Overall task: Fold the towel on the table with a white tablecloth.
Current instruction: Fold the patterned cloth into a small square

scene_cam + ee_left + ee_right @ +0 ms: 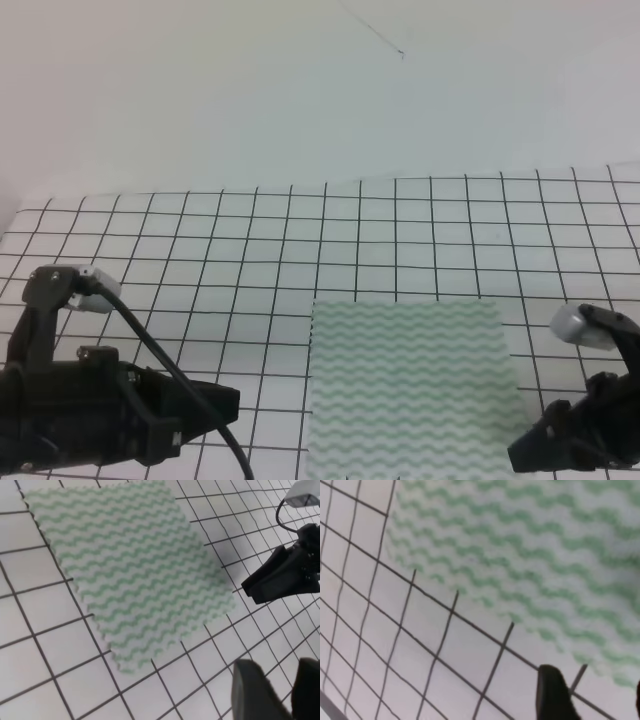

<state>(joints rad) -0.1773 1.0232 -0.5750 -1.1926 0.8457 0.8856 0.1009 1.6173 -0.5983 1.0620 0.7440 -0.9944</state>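
The towel (410,385) lies flat on the gridded tablecloth (250,240) between the two low, inward-pointing arms. The left gripper (225,405) holds nothing, jaws slightly parted; the right gripper (525,450) hovers beside the towel's edge, its jaws' state unclear.

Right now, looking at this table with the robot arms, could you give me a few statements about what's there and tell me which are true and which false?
1. The towel lies flat and unfolded. True.
2. The towel has red stripes. False: the stripes are green and wavy.
3. The left gripper is holding the towel. False: it sits apart from it, to its left.
4. The tablecloth is white with a black grid. True.
5. The right gripper is near the towel's right edge. True.
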